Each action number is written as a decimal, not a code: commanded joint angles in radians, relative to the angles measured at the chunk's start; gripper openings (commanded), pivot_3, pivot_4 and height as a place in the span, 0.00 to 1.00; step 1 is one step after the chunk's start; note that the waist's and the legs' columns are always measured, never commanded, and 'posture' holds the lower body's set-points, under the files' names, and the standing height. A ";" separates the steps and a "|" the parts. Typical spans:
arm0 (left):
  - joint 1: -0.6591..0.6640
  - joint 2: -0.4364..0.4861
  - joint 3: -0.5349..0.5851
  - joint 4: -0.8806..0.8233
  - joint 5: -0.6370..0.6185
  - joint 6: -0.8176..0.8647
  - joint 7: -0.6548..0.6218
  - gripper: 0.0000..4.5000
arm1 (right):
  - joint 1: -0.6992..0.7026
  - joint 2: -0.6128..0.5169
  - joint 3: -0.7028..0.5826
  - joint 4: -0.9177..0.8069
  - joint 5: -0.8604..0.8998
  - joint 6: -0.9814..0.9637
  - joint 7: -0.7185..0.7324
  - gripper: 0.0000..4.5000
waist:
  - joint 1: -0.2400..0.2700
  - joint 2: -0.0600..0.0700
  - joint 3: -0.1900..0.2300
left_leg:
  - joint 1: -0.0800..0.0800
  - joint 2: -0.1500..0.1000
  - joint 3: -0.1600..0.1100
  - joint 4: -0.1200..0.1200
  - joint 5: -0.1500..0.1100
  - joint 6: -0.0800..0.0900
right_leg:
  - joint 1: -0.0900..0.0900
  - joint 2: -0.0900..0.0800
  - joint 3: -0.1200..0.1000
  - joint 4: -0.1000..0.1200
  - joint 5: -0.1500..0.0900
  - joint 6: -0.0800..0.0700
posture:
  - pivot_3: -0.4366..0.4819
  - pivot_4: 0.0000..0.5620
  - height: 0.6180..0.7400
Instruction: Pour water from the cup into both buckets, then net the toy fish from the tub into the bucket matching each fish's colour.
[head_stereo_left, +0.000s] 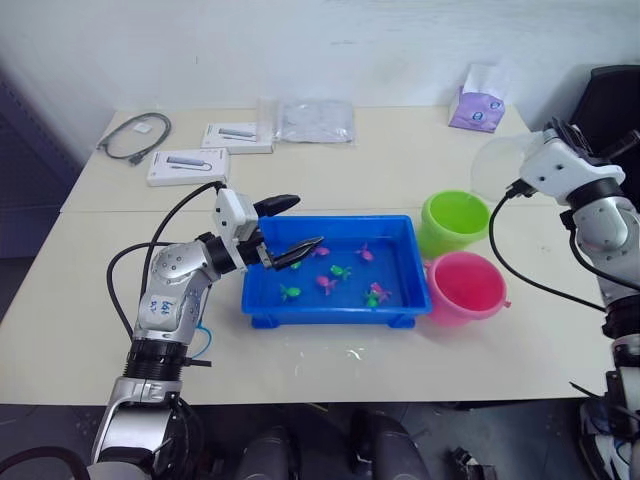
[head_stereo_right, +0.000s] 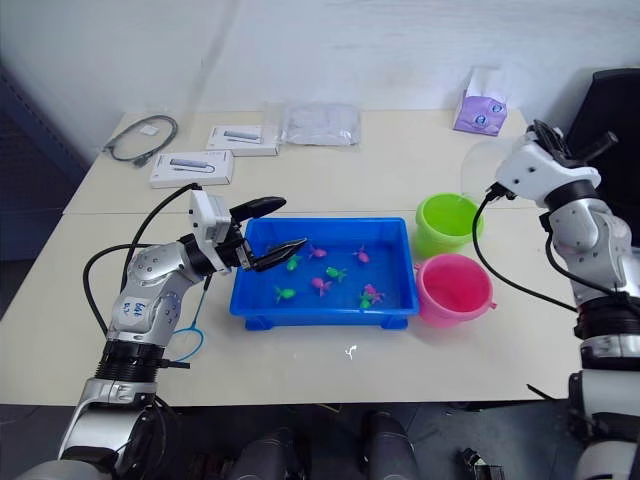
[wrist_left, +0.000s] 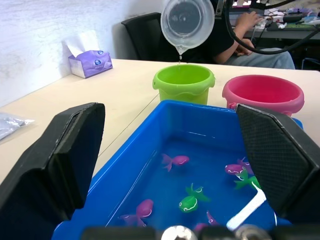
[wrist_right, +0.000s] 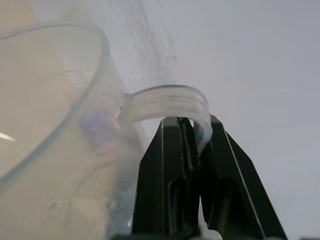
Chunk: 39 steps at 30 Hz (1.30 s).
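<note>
Clear cup (wrist_left: 187, 22) tipped over green bucket (wrist_left: 183, 82) (water trickling), handle pinched by right claw (wrist_right: 197, 145). Left claw (head_stereo_left: 285, 228) spread above blue tub (head_stereo_left: 405, 262) holding fish (head_stereo_left: 326, 284).

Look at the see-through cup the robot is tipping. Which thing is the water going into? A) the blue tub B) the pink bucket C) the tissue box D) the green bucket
D. In the left wrist view the tilted cup hangs right above the green bucket, with a thin stream dropping from its spout toward it; the right gripper pinches the cup's handle.
</note>
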 joint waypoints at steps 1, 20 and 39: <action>0.007 0.015 0.014 -0.053 -0.024 0.008 -0.017 1.00 | 0.036 0.023 -0.171 -0.122 0.277 0.158 0.141 0.02 | 0.002 0.000 0.000 | 0.000 0.000 0.000 0.000 0.000 0.000 | 0.000 0.000 0.000 0.000 0.000 0.000 | 0.48 0.27 1.00; 0.175 0.219 0.068 -0.344 -0.230 0.263 -0.168 1.00 | 0.458 0.350 -0.659 -0.508 0.804 0.709 0.043 0.02 | -0.014 0.001 0.000 | 0.002 0.000 0.000 -0.001 0.000 0.000 | 0.000 -0.001 0.003 0.000 0.000 -0.001 | 0.48 0.27 1.00; 0.215 0.247 0.080 -0.361 -0.227 0.289 -0.168 1.00 | 0.558 0.368 -0.603 -0.555 0.763 0.709 0.024 0.84 | -0.022 0.001 0.000 | 0.002 0.000 -0.001 -0.001 0.000 0.000 | 0.000 -0.002 0.003 0.003 0.000 -0.001 | 0.48 0.27 1.00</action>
